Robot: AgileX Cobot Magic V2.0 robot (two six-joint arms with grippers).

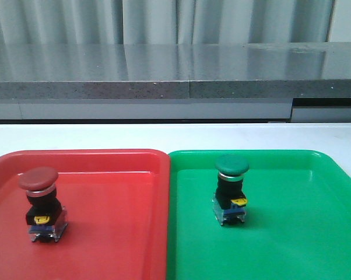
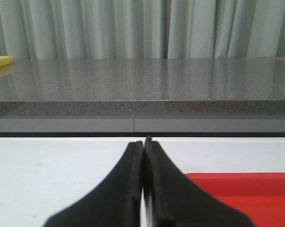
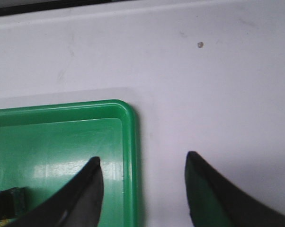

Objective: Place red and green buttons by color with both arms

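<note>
Sitting apart: one red button (image 1: 40,201), one green button (image 1: 231,188).

A dark red cap (image 1: 38,179) is seen on a red tray (image 1: 117,221); a green cap (image 1: 232,165) on a green tray (image 1: 292,233); the worktop (image 1: 164,135) is white.

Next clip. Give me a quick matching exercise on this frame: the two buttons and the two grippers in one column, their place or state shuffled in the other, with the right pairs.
Things:
1. red button
2. green button
3. left gripper
4. right gripper

Places or states:
A. fingers apart, in the air, clear of the green tray
B. upright in the red tray
C. fingers pressed together, holding nothing
D. upright in the green tray

Pairs: 1-B, 2-D, 3-C, 4-A
</note>
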